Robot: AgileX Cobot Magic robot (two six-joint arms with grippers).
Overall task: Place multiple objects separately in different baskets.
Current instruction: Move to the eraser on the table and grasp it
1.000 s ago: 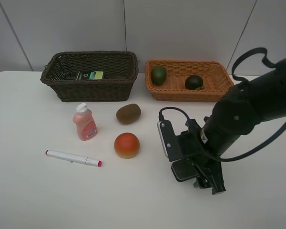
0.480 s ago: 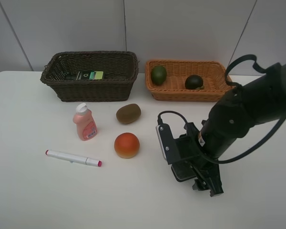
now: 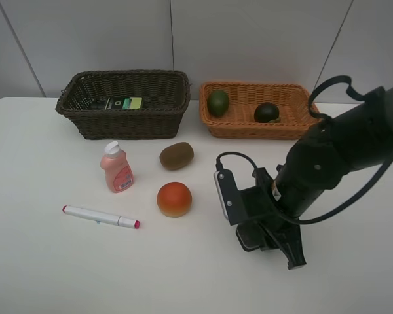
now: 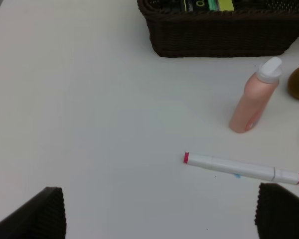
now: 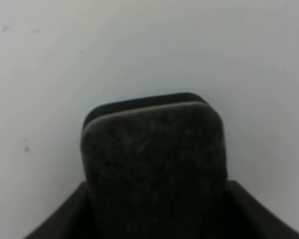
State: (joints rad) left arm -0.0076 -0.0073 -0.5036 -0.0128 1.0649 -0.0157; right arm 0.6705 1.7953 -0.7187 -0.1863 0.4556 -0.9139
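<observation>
Only the right wrist view shows right jaws clamping the dark eraser [image 5: 152, 169]; left jaws stand wide, empty. Dark brown basket [image 3: 124, 124] holds dark-green box [image 3: 121, 103]; orange-tan basket [image 3: 259, 129] holds green fruit [image 3: 217, 103] and dark-green round fruit [image 3: 266, 112].

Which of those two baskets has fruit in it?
The light orange-tan basket, on the right: a green fruit and a dark-green round fruit lie in it. The dark brown basket shows a dark-green box.

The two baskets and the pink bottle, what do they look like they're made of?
Dark basket: woven wicker or rattan, possibly a plastic imitation; matte dark brown, with the strand weave plainly visible. Orange basket: the same woven look, in light tan with a slight sheen. Pink bottle: probably plastic, judging by its smooth, opaque, moulded surface.
</observation>
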